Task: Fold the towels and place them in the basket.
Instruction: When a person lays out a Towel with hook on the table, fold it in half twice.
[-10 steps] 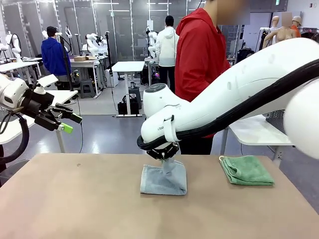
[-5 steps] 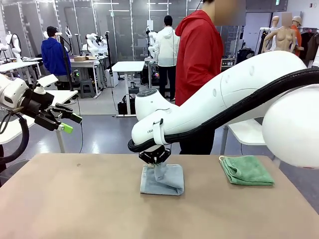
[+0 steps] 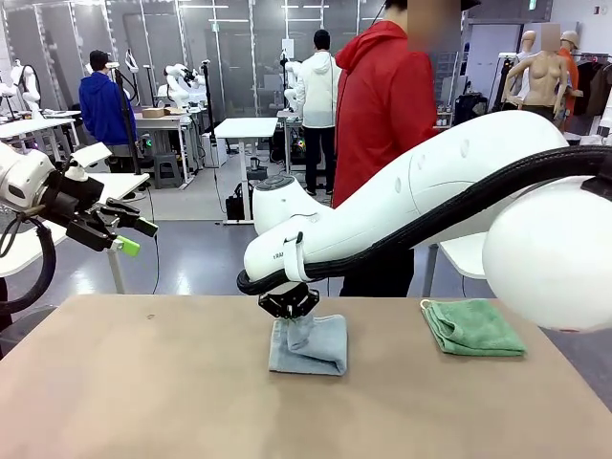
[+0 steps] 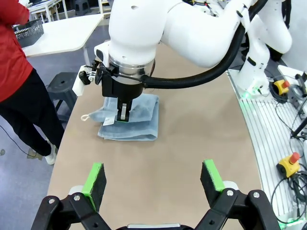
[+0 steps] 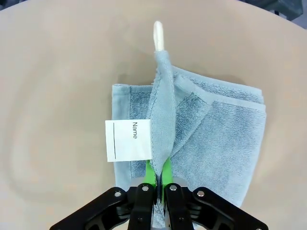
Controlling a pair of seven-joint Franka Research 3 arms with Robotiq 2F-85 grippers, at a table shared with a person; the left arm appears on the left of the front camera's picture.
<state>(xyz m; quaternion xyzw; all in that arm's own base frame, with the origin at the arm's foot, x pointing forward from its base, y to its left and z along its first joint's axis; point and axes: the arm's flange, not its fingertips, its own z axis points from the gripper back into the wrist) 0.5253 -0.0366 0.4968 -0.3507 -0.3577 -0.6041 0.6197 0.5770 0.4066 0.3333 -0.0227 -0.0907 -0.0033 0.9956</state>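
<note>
**Second towel mid-fold, basket step not started**

You are looking at the right gripper [image 5: 157, 184] pinching a raised ridge of the grey-blue towel [image 3: 308, 345] between its green pads, jaws nearly together with cloth between them. The towel is lying roughly folded at the middle of the table [image 3: 143, 402], with its white tag [image 5: 127, 140] sticking out beside the pinched fold. Whether the grip is loosening you cannot tell from these views.

The mint green towel [image 3: 472, 327] is sitting folded near the table's right far edge, well apart from the grey-blue one.

Your left gripper [image 4: 153, 179] is hanging off to the left with its jaws spread wide, carrying nothing.

Judging from this, one towel is folded, the other is being finished, and placing both in a basket is waiting.
</note>
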